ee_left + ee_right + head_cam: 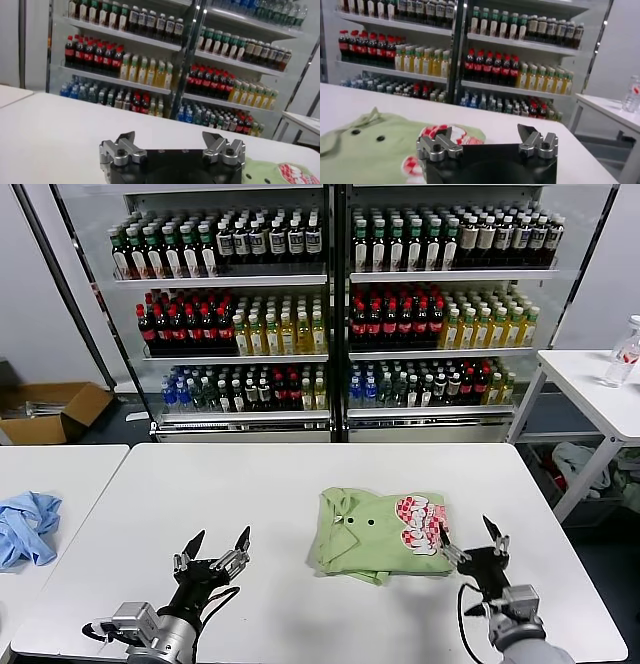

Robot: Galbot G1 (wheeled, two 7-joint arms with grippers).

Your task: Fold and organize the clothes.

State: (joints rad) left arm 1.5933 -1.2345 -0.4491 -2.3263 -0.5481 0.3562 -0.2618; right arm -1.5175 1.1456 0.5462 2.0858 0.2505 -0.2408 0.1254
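The folded green shirt (380,533) lay on the white table (260,484). The right gripper (468,536) hovered just right of it, jaws apart and empty. The left gripper (217,542) waited near left, jaws apart.

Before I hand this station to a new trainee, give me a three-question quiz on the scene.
1. True or false: the right gripper grips the green shirt.
2. Which lies at the table's far left: A) blue garment, B) towel, C) cap?
3. The left gripper stands ____.

Key: 1 false, it stands open beside the shirt; 2 A; 3 open, over bare table.
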